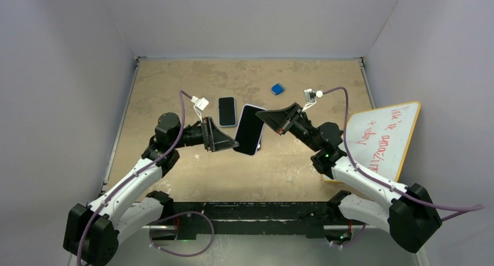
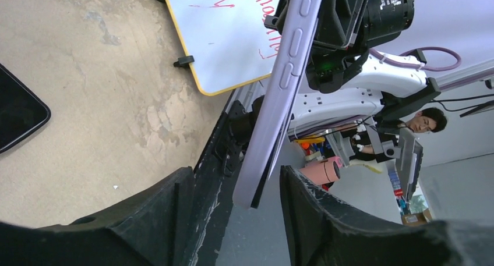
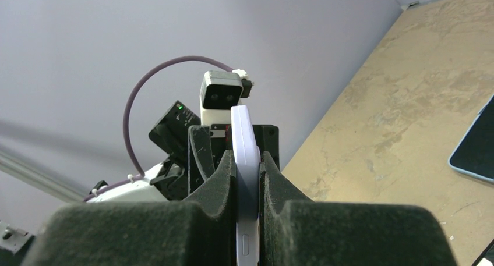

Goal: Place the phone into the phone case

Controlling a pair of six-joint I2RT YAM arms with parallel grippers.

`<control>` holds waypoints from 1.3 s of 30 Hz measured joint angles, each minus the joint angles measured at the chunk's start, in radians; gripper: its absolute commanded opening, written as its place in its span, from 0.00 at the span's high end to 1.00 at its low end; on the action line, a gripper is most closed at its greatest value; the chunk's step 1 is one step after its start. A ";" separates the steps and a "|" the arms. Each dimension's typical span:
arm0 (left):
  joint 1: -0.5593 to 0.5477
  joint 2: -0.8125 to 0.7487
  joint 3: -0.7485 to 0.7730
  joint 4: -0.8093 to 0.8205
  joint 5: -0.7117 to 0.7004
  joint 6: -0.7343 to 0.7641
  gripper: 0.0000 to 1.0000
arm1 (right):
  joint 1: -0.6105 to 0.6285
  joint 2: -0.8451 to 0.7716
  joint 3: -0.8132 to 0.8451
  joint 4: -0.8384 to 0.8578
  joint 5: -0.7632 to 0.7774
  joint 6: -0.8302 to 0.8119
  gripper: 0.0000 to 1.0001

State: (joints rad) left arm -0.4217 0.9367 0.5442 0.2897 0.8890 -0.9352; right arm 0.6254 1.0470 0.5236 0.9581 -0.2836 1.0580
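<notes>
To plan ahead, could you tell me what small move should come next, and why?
Probably close the left gripper on the phone case: its open fingers straddle the free end, while only the right gripper clamps it.

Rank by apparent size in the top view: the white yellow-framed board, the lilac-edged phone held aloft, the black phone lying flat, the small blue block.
Largest to smallest:
white yellow-framed board
lilac-edged held phone, raised nearer the camera, so its lead is unsure
black flat phone
small blue block
</notes>
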 measured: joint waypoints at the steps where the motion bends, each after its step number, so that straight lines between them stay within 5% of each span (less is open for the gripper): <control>1: 0.000 0.000 -0.003 0.005 0.003 -0.005 0.48 | 0.000 0.000 -0.002 0.002 0.007 0.000 1.00; 4: 0.000 0.001 -0.003 0.015 0.012 -0.017 0.53 | 0.000 0.003 -0.010 0.012 0.023 0.000 1.00; 13: 0.001 0.022 0.000 -0.006 0.021 0.005 0.99 | 0.000 0.033 -0.019 0.015 0.037 -0.005 1.00; 23: -0.006 0.024 0.083 -0.217 -0.050 0.148 1.00 | -0.004 0.028 -0.017 -0.030 0.059 -0.083 1.00; 24: -0.006 0.024 0.083 -0.224 -0.053 0.153 0.98 | -0.003 0.028 -0.015 -0.037 0.057 -0.092 1.00; 30: -0.006 0.034 0.090 -0.253 -0.066 0.159 0.51 | -0.003 0.028 -0.011 -0.052 0.025 -0.124 1.00; 39: -0.002 0.017 0.189 -0.286 -0.100 0.227 0.40 | -0.004 0.034 -0.002 -0.162 -0.168 -0.216 1.00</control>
State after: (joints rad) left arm -0.4236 0.9535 0.7330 0.0040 0.7891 -0.7078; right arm 0.6216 1.0809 0.5217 0.7963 -0.4519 0.8421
